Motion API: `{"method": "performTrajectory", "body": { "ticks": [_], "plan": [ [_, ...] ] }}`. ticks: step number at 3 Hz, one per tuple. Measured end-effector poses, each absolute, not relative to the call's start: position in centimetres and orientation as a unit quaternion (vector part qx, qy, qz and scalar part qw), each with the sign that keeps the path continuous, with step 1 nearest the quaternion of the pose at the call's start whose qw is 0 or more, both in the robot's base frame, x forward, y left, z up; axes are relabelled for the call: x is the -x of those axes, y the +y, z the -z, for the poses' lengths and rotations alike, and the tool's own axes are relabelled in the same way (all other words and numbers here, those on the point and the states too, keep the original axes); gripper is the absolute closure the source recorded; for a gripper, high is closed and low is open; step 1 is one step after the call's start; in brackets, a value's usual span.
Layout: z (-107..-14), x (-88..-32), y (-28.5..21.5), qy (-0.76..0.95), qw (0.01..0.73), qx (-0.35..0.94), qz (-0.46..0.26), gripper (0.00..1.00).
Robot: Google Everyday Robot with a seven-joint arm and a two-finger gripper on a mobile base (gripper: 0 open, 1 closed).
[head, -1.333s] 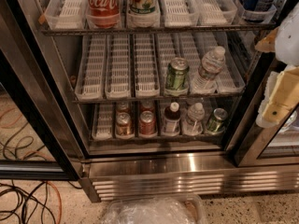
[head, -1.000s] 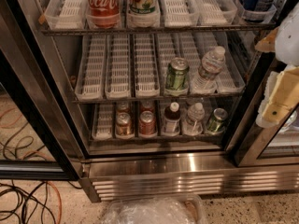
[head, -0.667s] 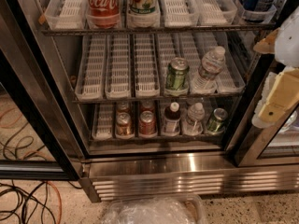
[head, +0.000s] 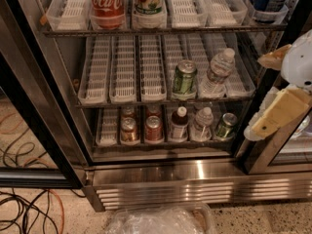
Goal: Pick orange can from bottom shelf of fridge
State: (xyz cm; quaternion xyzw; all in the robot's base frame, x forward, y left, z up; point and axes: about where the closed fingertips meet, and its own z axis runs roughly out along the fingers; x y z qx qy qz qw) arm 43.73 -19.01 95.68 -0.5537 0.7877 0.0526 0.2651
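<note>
**Setting:** We log this as a commercial or workplace drinks station, not a home kitchen. We cannot tell whether it is a shop or a break room.

**Evidence:**
- the fridge [head: 195,172], a display cooler with a stainless-steel base grille
- a black-framed glass door [head: 34,130], standing open at left
- wire racks fitted with white slotted lane trays, down to the bottom shelf [head: 107,128]
- stock lined up by lane: a Coca-Cola can [head: 106,4], a green can [head: 185,78], a water bottle [head: 218,72] and the orange can [head: 128,129]
- a speckled terrazzo floor [head: 263,218]
- loose cables [head: 29,213] lying on the floor at left

**Also entered:** the robot's hand [head: 275,106] is at the right edge, outside the cooler and level with the lower racks.
</note>
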Motion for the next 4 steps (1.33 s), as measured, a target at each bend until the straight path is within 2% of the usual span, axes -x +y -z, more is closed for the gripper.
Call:
{"method": "performTrajectory", "body": {
  "ticks": [2,4],
  "plan": [
    [-92.7,-43.8,-16.0,0.775,0.343,0.522,-0.094,0.00],
    [-88.7,-44.1,-13.0,0.761,0.390,0.505,-0.115,0.00]
  ]
}}
